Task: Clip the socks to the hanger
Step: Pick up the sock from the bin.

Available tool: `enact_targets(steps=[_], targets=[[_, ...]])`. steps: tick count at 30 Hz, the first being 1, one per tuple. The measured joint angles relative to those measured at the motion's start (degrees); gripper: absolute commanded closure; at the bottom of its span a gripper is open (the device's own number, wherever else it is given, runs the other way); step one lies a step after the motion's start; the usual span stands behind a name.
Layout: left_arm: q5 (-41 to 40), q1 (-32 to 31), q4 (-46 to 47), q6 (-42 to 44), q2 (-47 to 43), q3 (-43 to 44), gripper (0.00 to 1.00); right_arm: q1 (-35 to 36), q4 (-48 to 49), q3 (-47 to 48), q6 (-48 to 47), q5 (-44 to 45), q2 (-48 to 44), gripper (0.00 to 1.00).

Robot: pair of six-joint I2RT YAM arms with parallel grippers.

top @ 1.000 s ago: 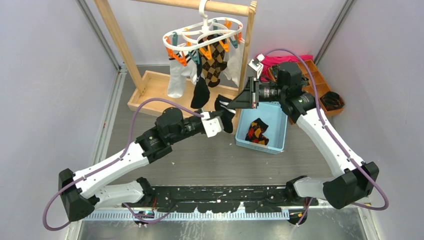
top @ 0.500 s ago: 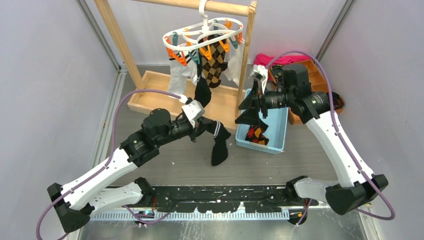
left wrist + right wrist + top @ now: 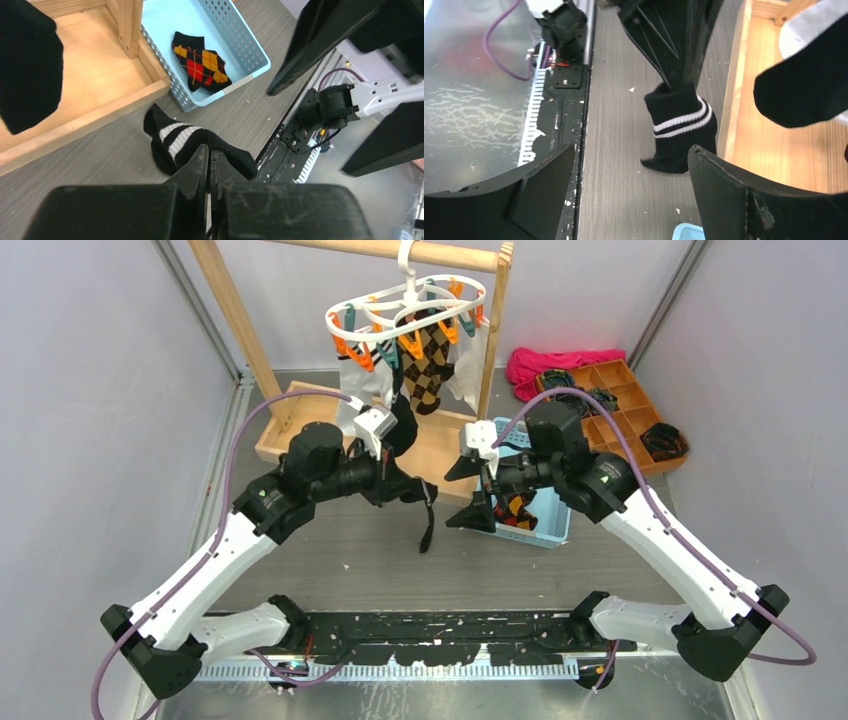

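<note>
Custody of the striped sock (image 3: 428,515) lies with the left gripper (image 3: 405,485), jaws pinching it so the toe end hangs down, below and in front of the hanger (image 3: 410,302), probably ready to be lifted to a clip. The right gripper (image 3: 465,495), jaws spread, hovers just beside the sock, likely to steady it. Another black sock (image 3: 402,425) hangs clipped under the hanger.

Robot lab test cell, pretty sure: plain panel walls (image 3: 90,390), aluminium frame post (image 3: 200,315), left arm (image 3: 215,560), right arm (image 3: 680,550) bolted onto black base rail (image 3: 450,625), purple cable (image 3: 236,445) looping around.
</note>
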Motion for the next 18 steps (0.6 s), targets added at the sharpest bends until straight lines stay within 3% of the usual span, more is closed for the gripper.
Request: enact_targets(steps=[8,14,18], targets=[[-3.5,0.02,-16.63,-5.4,5.11,16.2,1.0,6.03,10.56,-5.6,9.7,15.43,-0.04,0.11],[-3.37,0.02,-20.96,-9.18,5.49,17.14,1.0,7.85,15.41,-7.04,10.84,20.72,0.02,0.15],[-2.93,0.04,-22.05,-10.8,5.99,17.14,1.0,8.44,18.8,-7.5,10.45,21.46,0.02,0.24]])
